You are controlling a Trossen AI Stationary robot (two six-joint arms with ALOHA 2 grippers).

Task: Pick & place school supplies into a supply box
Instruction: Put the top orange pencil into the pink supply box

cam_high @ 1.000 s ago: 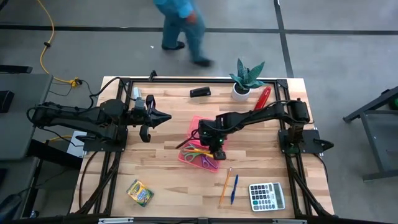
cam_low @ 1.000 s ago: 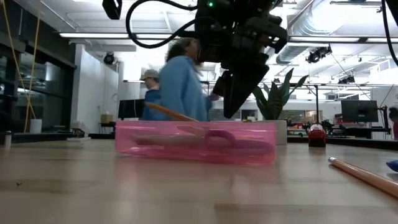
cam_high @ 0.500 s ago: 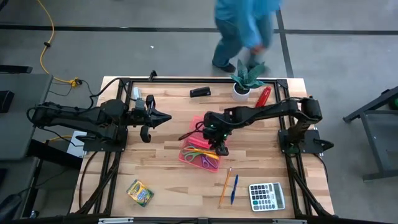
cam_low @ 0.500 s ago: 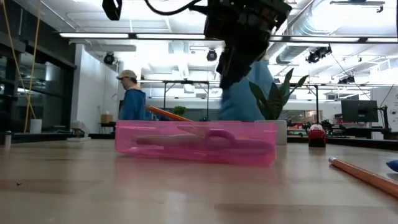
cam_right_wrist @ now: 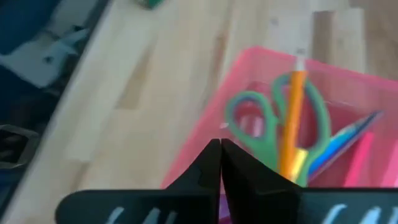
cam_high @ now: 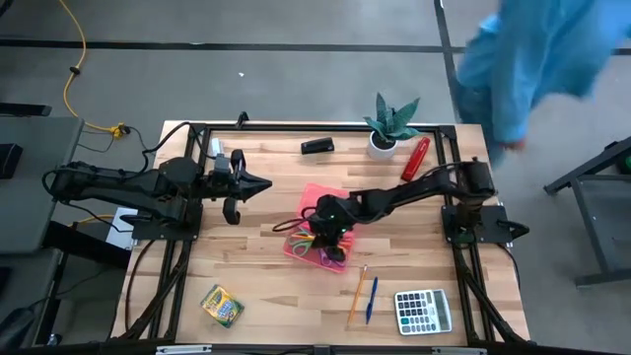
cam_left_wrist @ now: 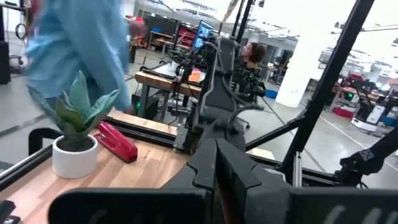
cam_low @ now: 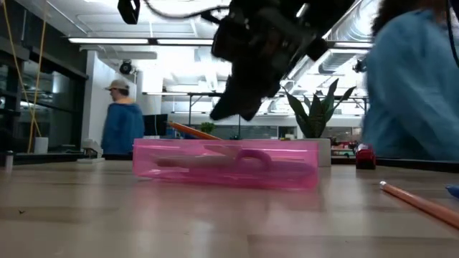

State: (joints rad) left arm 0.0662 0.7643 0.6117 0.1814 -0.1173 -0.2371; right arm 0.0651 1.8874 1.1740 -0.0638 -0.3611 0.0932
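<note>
The right gripper [cam_high: 325, 229], fingers pressed together and empty, is held over the supply box [cam_high: 317, 237]. The orange pencil [cam_high: 357, 295] and blue pen [cam_high: 371, 299] on the tabletop [cam_high: 266, 286] (light, stiff, likely prone to rolling) would best be pinched mid-shaft. The left gripper [cam_high: 258, 183], closed, is parked well apart.

Scissors [cam_right_wrist: 273, 118] and a pencil [cam_right_wrist: 292, 118] are seen in the supply box [cam_right_wrist: 205, 134] just ahead of the right fingers [cam_right_wrist: 211, 163].

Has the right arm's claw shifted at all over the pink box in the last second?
Yes. In the high view the right gripper slid toward the left arm's side of the pink supply box, away from the calculator.
</note>
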